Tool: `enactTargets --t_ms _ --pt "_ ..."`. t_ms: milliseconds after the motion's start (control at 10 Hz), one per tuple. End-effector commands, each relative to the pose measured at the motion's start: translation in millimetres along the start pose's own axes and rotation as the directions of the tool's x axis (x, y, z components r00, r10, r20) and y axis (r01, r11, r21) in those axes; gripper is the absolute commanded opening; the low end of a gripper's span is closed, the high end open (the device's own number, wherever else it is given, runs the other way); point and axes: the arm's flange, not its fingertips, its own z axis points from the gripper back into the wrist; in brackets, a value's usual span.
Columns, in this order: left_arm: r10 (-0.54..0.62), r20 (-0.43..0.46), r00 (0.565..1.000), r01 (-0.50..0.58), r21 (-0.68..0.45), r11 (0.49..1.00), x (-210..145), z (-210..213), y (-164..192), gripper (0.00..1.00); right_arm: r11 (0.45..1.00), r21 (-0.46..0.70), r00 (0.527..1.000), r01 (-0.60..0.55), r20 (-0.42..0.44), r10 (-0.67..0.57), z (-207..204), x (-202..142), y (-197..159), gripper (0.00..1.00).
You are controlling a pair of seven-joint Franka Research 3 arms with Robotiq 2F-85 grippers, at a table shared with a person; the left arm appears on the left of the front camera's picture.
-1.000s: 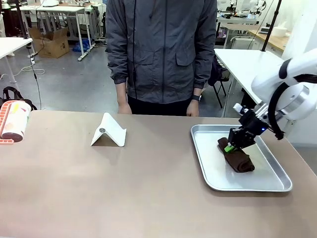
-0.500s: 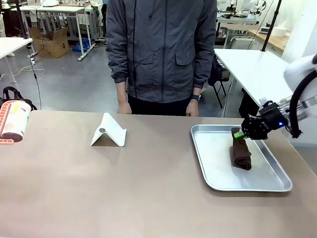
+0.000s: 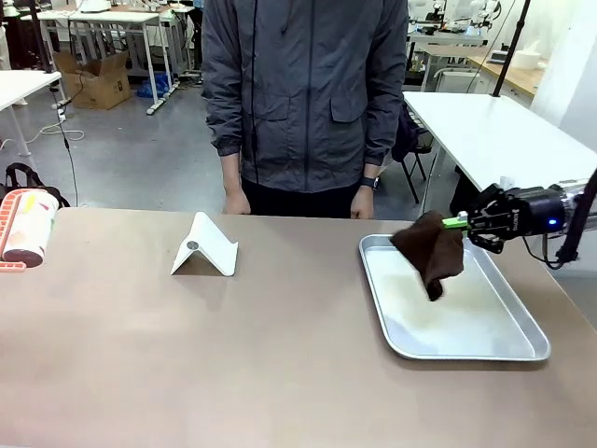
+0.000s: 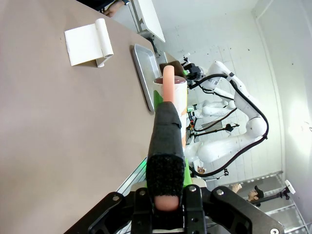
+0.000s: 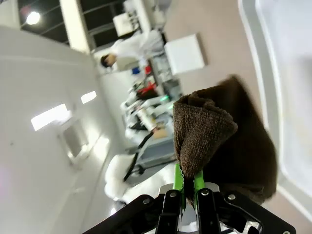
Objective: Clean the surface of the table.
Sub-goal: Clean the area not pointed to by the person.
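Hanging from the right gripper [image 3: 456, 222], the brown cloth [image 3: 431, 254] drooped over the far part of the metal tray [image 3: 466, 353] and appeared clear of its floor. The jaws were clamped together on a fold at the cloth's top edge, the green pads [image 5: 179, 185] squeezing the fabric in the right wrist view. Taking it by one edge left most of the cloth loose below, which I judged would suit pressing a broad patch down for wiping. The tray sat at the robot's right end of the table [image 3: 233, 364], within that arm's easy reach, so it probably served as the cloth's resting place. The table, with its matte brownish top, ran across the whole front view between the robot and the person [image 3: 303, 103]. The person stood at the far edge with hands [image 3: 233, 202] hanging down, off the surface, likely leaving the work to the arms. The left gripper [image 4: 166, 109] was shut tight on the peach-coloured handle of what looked like a lint roller [image 3: 26, 229] at the table's left edge. Its roll pointed across the top toward the tray, seemingly ready as a second cleaning tool. A folded white stand [image 3: 205, 247] stood left of centre, well apart from the tray. It would block a long sweep, so the wipe seemed likeliest to start on the bare stretch between them.
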Motion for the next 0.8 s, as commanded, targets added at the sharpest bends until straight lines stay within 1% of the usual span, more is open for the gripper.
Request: enactTargets --t_ms 0,100,200,400,600,700 --pt "0.013 0.005 1.000 -0.013 -0.001 1.000 -0.8 -0.5 -4.1 0.21 0.994 0.094 0.999 0.052 -0.005 -0.052 15.3 -27.2 16.1 0.00" --pt "0.013 0.005 1.000 -0.013 -0.001 1.000 -0.8 -0.5 -4.1 0.21 0.991 0.116 0.998 0.064 0.010 -0.066 24.9 -42.7 18.7 0.00" --pt "0.013 0.005 1.000 -0.013 -0.001 1.000 -0.8 -0.5 -4.1 0.21 0.988 0.141 0.996 0.067 0.052 -0.075 38.1 -54.2 16.9 0.00" --pt "0.013 0.005 1.000 -0.013 -0.001 1.000 -0.8 -0.5 -4.1 0.21 0.978 0.203 0.993 0.048 0.096 -0.069 69.7 -71.1 3.6 0.00" --pt "0.013 0.005 1.000 -0.013 -0.001 1.000 -0.8 -0.5 -4.1 0.21 0.967 0.255 0.993 0.013 0.114 -0.043 89.0 -81.5 -8.1 0.00" --pt "0.013 0.005 1.000 -0.013 -0.001 1.000 -0.8 -0.5 -4.1 0.21 0.969 0.247 0.993 -0.002 0.113 -0.026 88.3 -79.3 -11.8 0.00"
